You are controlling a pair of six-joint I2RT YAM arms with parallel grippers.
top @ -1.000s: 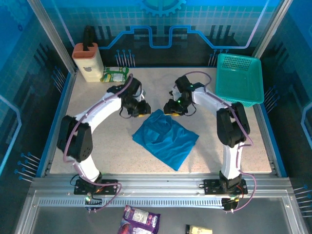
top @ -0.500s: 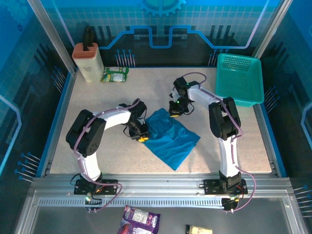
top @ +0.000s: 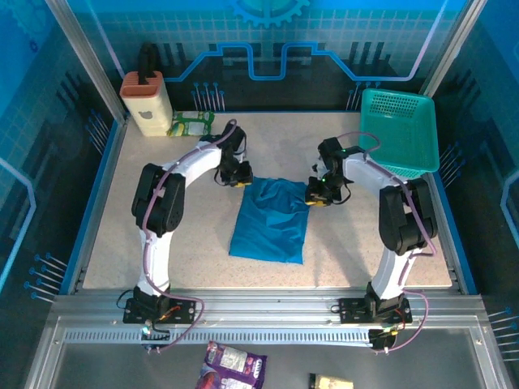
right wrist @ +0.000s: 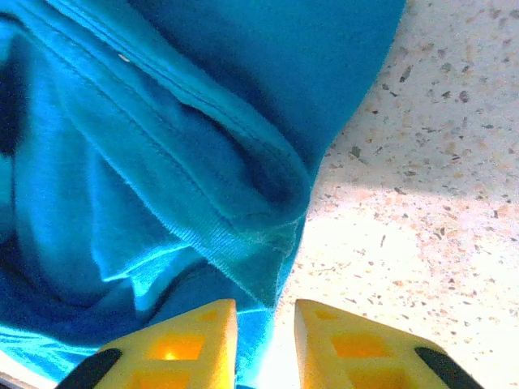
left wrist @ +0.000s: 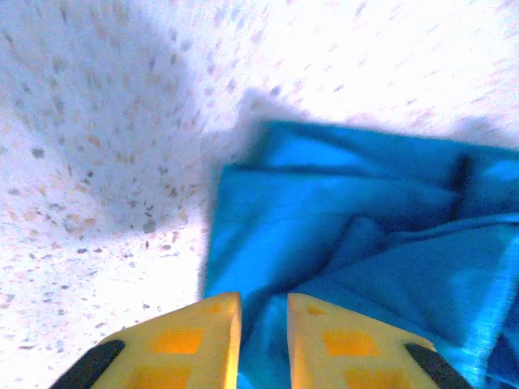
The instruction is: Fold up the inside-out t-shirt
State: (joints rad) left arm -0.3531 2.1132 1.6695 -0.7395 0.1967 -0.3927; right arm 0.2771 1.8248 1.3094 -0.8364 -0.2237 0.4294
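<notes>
T-shirt position: You find the t-shirt (top: 270,220) flat on the middle of the bench (top: 186,235), folded to a rough rectangle.
T-shirt axis: Its long axis runs near to far, slightly tilted.
Left hand (top: 240,177): Lowered at the far left corner. Fingers (left wrist: 195,336) stand narrowly apart over cloth; you cannot tell whether it grips.
Right hand (top: 316,198): Lowered at the far right corner, at the hem. Narrow gap; grip likewise unclear.

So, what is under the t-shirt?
The t-shirt lies on the speckled table, which shows all around it. Whatever may be beneath is covered by the cloth, so I cannot tell.
</notes>
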